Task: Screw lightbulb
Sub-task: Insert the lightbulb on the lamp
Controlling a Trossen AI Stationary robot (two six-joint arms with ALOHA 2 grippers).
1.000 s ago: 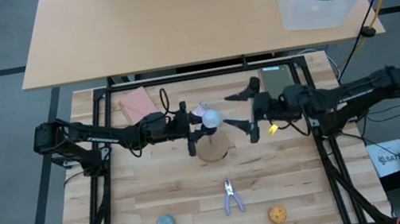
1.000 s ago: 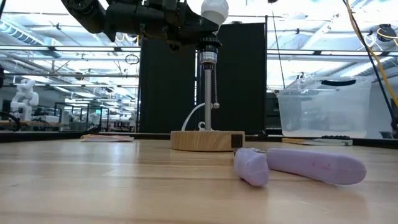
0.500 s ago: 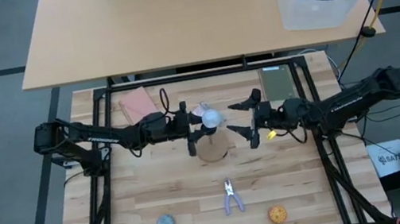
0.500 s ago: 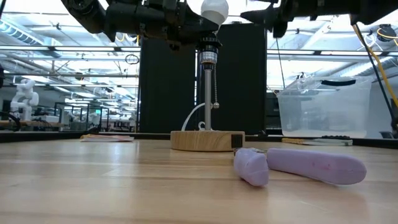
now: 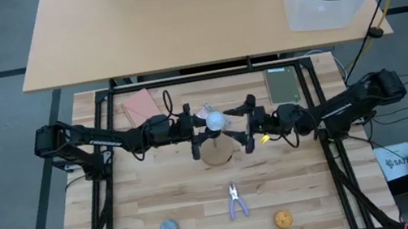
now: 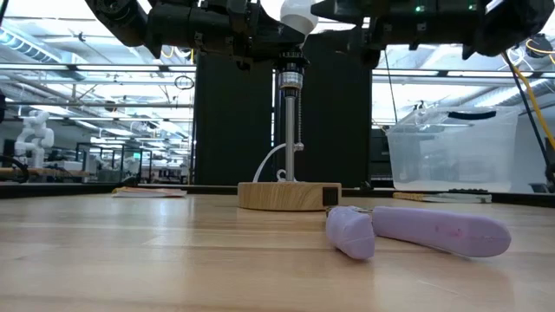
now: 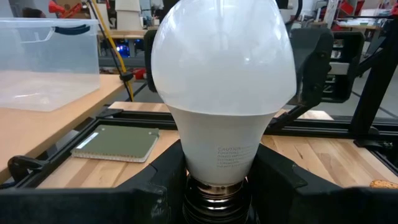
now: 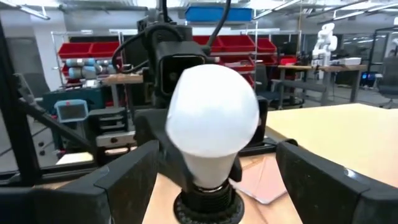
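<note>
Both arms are dark, near black, built of slim tubular links joined by thicker rounded joints. The left arm (image 5: 93, 138) carries pale lettering along its link beside the tabletop (image 5: 194, 206) edge, and thin black cables loop over its wrist. The right arm (image 5: 349, 99) ends in a right tool (image 5: 248, 124) with two flat, wedge-shaped matte-black fingers (image 8: 127, 177); a small yellow tag sits behind it. The left tool (image 5: 193, 137) has blocky black fingers (image 7: 155, 180).
</note>
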